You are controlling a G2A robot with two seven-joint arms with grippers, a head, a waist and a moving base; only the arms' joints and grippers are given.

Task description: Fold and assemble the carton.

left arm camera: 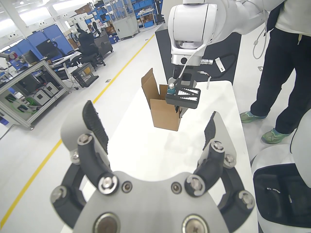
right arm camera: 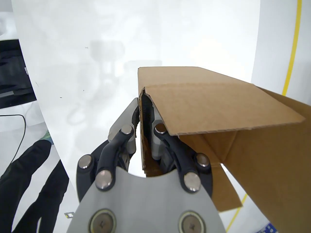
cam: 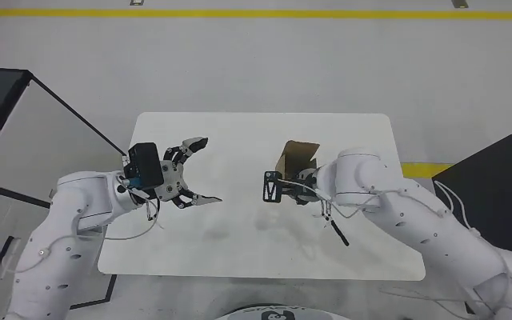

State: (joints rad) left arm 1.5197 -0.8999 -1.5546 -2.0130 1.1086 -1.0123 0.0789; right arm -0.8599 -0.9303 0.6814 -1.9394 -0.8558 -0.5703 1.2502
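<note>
A small brown carton (cam: pixel 298 155) is held above the white table (cam: pixel 240 136), right of centre, with its top flaps raised. In the left wrist view the carton (left arm camera: pixel 163 112) is upright with one tall flap up at its left side. My right gripper (right arm camera: pixel 145 120) is shut on one wall of the carton (right arm camera: pixel 206 103), pinching the cardboard edge between its fingers. My left gripper (cam: pixel 202 172) is open, left of the carton and well apart from it, with nothing between its fingers (left arm camera: pixel 94 122).
The table's left and right edges lie well away from the carton. A person stands beside the table's right end (left arm camera: pixel 279 73). A black frame (cam: pixel 48 96) stands off the table's left side, and a dark surface (cam: pixel 480 184) lies at the right.
</note>
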